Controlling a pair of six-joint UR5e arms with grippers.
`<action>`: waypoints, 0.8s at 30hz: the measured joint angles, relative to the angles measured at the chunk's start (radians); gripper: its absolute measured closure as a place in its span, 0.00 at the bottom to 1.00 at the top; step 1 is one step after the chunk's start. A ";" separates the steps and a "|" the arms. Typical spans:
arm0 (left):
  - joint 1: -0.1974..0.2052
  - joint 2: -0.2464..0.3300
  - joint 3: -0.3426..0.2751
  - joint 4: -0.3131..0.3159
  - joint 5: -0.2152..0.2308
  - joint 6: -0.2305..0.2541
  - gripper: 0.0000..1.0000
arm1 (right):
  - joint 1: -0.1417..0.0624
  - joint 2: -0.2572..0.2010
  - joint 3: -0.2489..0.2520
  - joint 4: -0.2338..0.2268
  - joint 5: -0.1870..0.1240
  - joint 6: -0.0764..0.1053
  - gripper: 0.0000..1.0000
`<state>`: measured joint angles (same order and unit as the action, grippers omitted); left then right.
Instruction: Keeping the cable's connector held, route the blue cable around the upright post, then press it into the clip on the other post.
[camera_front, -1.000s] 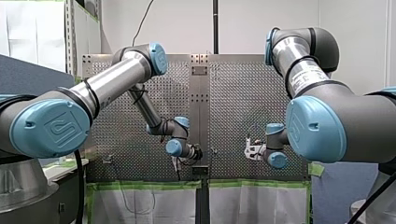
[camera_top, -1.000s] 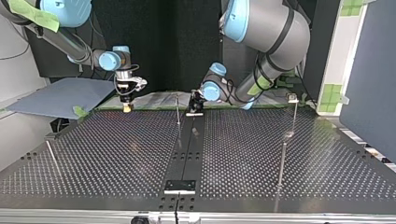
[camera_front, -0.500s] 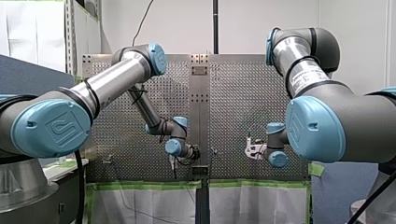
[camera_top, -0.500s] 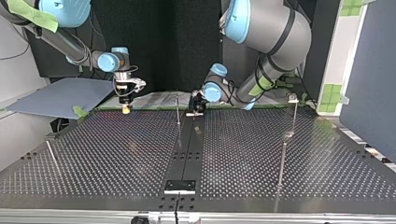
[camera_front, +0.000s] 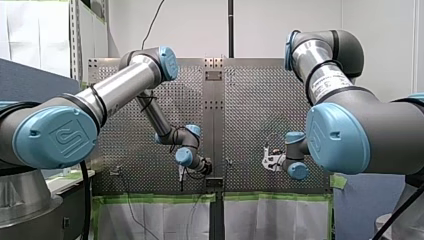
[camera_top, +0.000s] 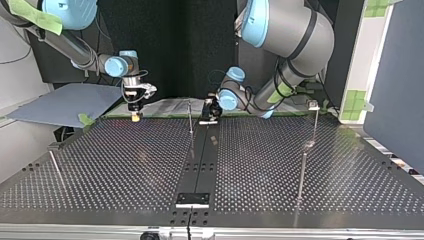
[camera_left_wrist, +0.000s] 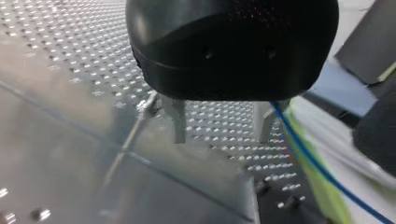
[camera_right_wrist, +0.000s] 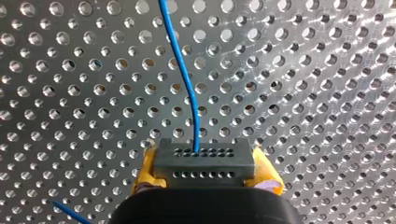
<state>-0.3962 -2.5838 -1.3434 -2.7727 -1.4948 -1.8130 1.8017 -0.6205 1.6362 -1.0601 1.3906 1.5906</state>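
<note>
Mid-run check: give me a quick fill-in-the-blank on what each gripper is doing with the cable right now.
1. In the right wrist view, my right gripper, with yellow pads, is shut on the dark ____.
2. The cable leaving it over the perforated table is ____ in colour.
3. In the left wrist view, my left gripper's metal fingers stand ____, the cable running beside one of them.
Missing words: connector; blue; open.
</note>
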 joint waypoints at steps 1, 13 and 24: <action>-0.002 0.000 0.000 -0.011 0.002 0.012 0.00 | 0.000 0.001 0.000 0.000 0.000 0.000 1.00; -0.020 0.030 -0.003 -0.123 0.003 0.137 0.00 | 0.000 0.027 -0.010 0.010 -0.004 -0.003 1.00; -0.057 0.125 -0.088 -0.069 0.002 0.155 0.00 | -0.001 0.029 -0.022 0.040 -0.004 -0.006 1.00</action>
<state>-0.4536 -2.4584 -1.4312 -2.8417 -1.4931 -1.6581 1.8004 -0.5916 1.6139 -1.0198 1.3865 1.5841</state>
